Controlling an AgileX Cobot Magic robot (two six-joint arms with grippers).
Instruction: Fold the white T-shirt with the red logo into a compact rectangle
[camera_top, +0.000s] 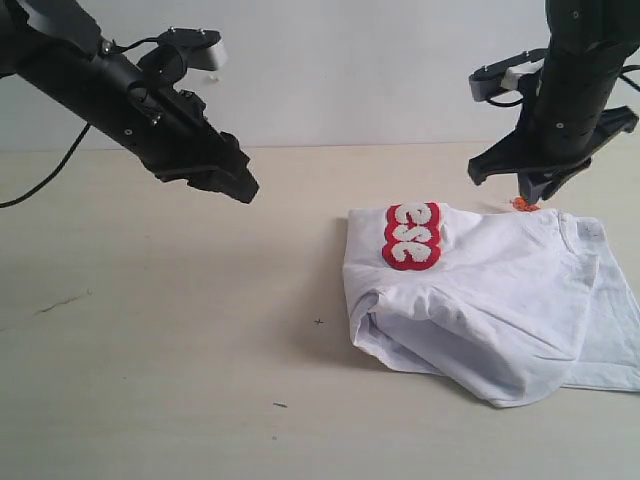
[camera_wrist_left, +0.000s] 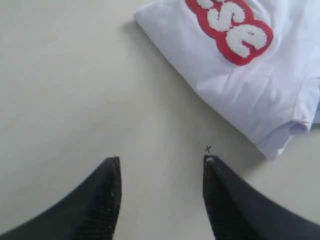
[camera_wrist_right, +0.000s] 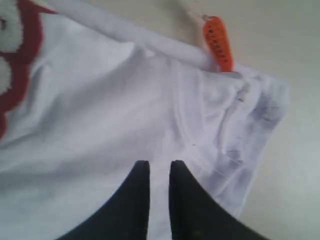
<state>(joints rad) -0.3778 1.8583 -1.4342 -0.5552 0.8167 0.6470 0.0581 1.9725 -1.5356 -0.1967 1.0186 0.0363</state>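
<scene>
Much of the white T-shirt (camera_top: 500, 300) is folded under itself, so from the exterior view we read only three fuzzy white letters of the red logo (camera_top: 412, 236); the rest is tucked out of sight, and the shirt's far right edge is cut off by the frame. It lies crumpled on the right part of the pale table (camera_top: 150, 350), its layers soft and thin, with a rounded roll at the near left corner. The right hand (camera_top: 535, 190) hangs just over the collar beside the small orange tag (camera_top: 523, 204), but from here its fingers merge into one dark shape. Only its wrist view shows them narrowly parted (camera_wrist_right: 159, 162) with nothing pinched, above ribbed, faintly smudged cloth, and the tag's fine print is too blurred to read. The left hand (camera_top: 240, 185) hovers well apart from the shirt; its wrist view shows textured black fingertips spread wide and empty (camera_wrist_left: 161, 159) near a tiny cross mark (camera_wrist_left: 208, 148)
</scene>
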